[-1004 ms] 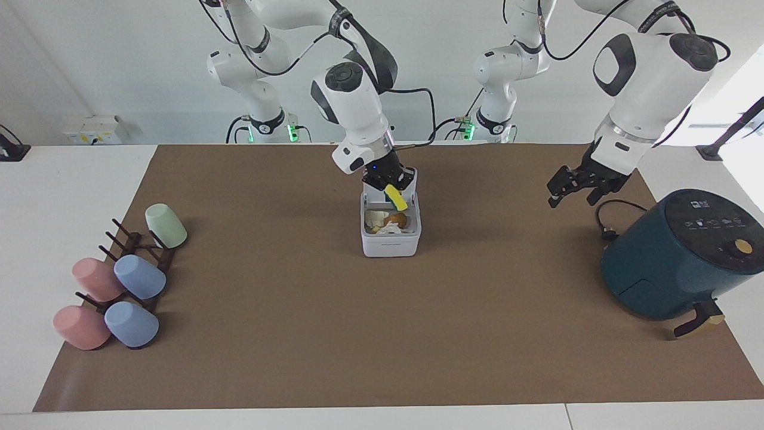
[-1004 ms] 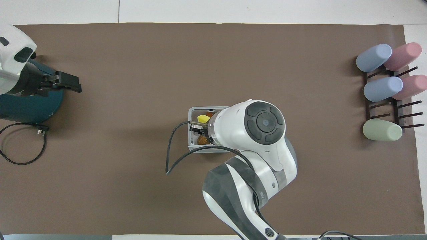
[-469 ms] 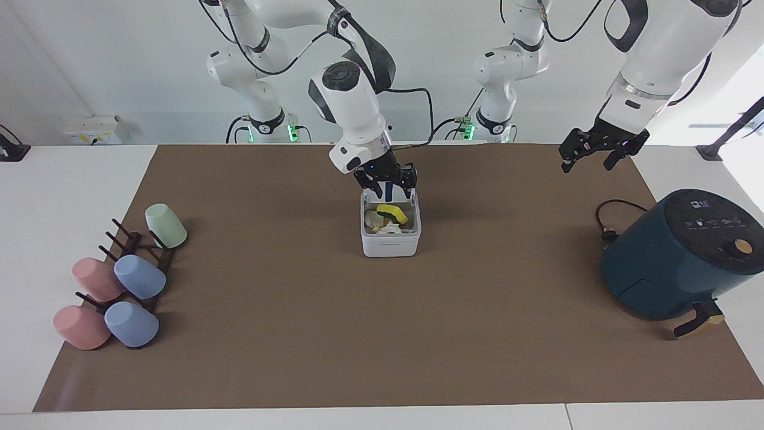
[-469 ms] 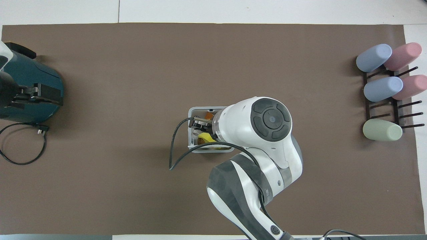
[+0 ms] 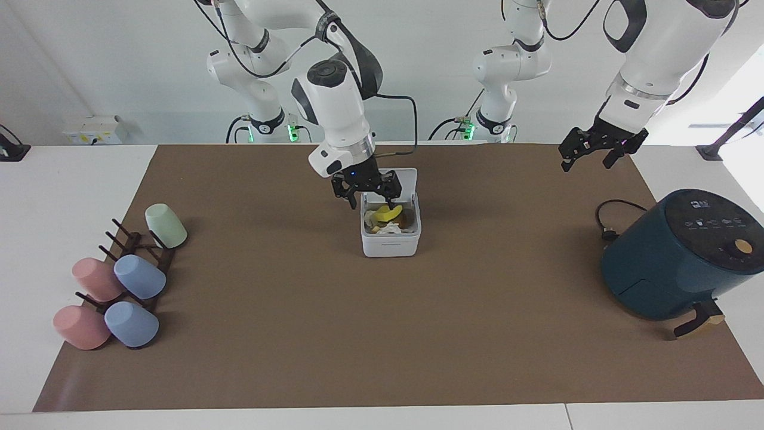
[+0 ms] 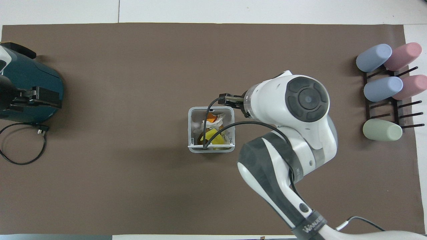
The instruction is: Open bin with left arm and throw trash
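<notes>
The white bin (image 5: 391, 242) stands mid-table with its lid (image 5: 402, 179) hinged up on the side nearer the robots. In it lie the yellow piece (image 5: 388, 213), the white tissue (image 5: 389, 228) and the brown lump (image 5: 407, 220). The bin (image 6: 190, 130), yellow piece (image 6: 213, 136) and tissue (image 6: 210, 124) also show in the overhead view. My right gripper (image 5: 365, 191) is open and empty, just above the bin's rim at the right arm's end; it also shows from above (image 6: 229, 99). My left gripper (image 5: 588, 152) is open and empty, raised near the air fryer.
A dark-teal air fryer (image 5: 674, 257) with its loose cord (image 5: 609, 222) stands at the left arm's end. A dark rack with several pastel cups (image 5: 119, 280) lies at the right arm's end.
My right gripper let go of the yellow piece, which now lies in the bin, and shifted off toward the right arm's end. My left gripper rose, then held still.
</notes>
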`<state>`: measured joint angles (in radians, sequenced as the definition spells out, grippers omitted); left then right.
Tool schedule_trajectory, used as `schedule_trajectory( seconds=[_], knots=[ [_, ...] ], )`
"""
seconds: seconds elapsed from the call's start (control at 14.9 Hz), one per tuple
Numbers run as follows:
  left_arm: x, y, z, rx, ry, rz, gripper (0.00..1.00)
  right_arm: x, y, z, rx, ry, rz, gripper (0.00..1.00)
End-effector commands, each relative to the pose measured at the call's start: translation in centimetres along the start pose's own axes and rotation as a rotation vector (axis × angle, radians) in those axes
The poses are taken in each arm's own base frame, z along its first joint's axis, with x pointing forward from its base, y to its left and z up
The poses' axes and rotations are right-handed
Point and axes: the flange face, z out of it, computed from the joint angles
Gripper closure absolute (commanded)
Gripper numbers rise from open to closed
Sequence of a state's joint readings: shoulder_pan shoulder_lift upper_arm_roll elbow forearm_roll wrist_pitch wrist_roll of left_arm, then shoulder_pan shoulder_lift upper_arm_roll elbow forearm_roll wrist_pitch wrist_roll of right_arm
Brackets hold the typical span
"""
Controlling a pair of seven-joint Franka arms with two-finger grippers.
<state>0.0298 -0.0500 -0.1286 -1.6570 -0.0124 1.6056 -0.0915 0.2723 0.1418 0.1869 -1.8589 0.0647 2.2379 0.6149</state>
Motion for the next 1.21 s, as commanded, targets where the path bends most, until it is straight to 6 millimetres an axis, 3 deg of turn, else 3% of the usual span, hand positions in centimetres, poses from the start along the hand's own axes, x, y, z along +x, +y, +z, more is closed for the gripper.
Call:
schedule_trajectory(
  seconds=[0.0, 0.27, 0.6, 0.87, 1.14],
  knots=[
    [-1.1, 0.4, -1.0, 0.023, -0.018, 0.027, 0.0, 2.7, 5.0, -2.9, -0.032, 0.028, -0.074, 0.0],
    [-1.7, 0.4, -0.3, 0.019, -0.027, 0.03, 0.0, 4.9, 12.7, -7.4, -0.095, -0.007, -0.141, 0.0],
    [-1.5, 1.0, -0.4, 0.018, -0.021, 0.038, 0.0, 6.5, 20.3, -12.7, -0.129, -0.037, -0.16, 0.0],
    [-1.4, 0.9, -0.5, 0.012, -0.023, 0.034, 0.0, 8.7, 22.8, -16.7, -0.229, -0.103, -0.164, 0.0],
    [-1.3, 0.6, -0.6, 0.011, -0.02, 0.028, 0.0, 9.4, 24.9, -18.2, -0.247, -0.147, -0.116, 0.0]
  ],
)
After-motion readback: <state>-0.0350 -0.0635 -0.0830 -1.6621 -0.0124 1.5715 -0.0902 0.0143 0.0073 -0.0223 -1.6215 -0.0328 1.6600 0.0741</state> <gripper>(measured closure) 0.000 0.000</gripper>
